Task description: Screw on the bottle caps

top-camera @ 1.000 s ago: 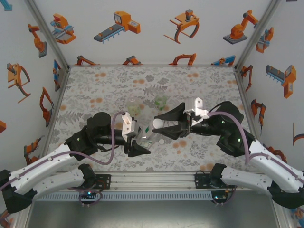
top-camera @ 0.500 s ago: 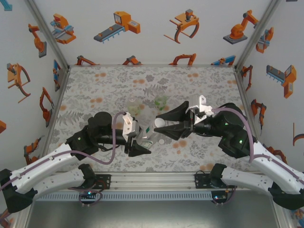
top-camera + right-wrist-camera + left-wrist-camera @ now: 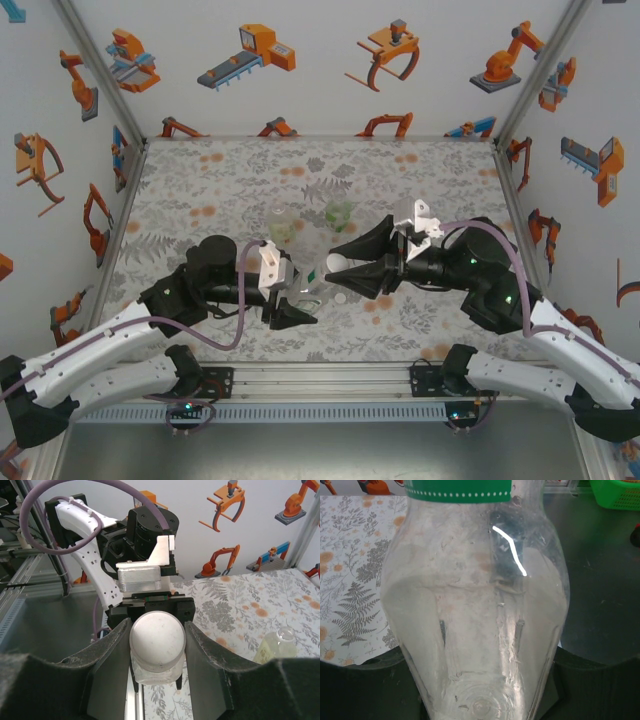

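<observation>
The left end effector [image 3: 292, 294] squeezes the clear bottle [image 3: 475, 610], held roughly upright over the middle of the flowery surface [image 3: 200, 190]. The right end effector [image 3: 347, 266] pinches the white cap [image 3: 157, 639] at its neck. A yellowish bottle [image 3: 281, 229] and a green bottle [image 3: 340, 212] stand behind.

Both arms reach forward and bend inward, wrists turned to face each other. The left gripper [image 3: 296, 297] clamps a colourless clear plastic bottle [image 3: 475, 605]. Just opposite, the right gripper [image 3: 157, 645] pinches a small round white plastic cap [image 3: 157, 637] between its fingers.
</observation>
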You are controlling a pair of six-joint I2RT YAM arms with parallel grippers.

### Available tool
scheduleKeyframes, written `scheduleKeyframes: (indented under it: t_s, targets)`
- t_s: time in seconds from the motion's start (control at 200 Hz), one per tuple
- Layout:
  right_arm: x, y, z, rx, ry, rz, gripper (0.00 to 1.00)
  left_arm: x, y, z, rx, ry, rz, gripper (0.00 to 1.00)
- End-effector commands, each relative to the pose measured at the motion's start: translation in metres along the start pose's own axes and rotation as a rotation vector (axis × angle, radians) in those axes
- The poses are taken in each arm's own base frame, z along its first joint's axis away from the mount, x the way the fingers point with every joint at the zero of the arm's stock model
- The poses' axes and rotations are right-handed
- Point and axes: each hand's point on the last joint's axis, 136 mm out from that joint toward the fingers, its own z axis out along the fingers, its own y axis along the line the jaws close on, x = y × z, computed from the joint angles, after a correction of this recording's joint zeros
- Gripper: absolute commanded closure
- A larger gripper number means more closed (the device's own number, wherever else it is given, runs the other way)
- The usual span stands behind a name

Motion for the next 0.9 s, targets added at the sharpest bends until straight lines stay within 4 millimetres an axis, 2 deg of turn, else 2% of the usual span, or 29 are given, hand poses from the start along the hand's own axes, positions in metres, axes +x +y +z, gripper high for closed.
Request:
scheduleKeyframes:
  t_s: [0.0,0.245,0.546,0.756,0.896]
  targets:
    - [0.002,0.005,-0.001,-0.022,0.014,0.023,0.78,-0.027,-0.003,-0.003,0.014,-0.076,0.084,1.00]
    - [0.000,0.012,-0.003,-0.057,0.003,-0.025,0.78,-0.034,0.001,-0.001,0.004,-0.102,0.056,1.00]
    - [-0.003,0.011,-0.001,-0.056,-0.009,-0.055,0.79,-0.043,0.001,-0.001,0.005,-0.159,0.057,1.00]
    - [-0.006,0.016,-0.001,-0.084,-0.005,-0.056,0.79,-0.039,0.005,0.005,0.011,-0.144,0.023,1.00]
    - [-0.002,0.012,-0.002,-0.059,0.020,-0.043,0.80,-0.043,0.006,0.004,0.003,-0.158,0.027,1.00]
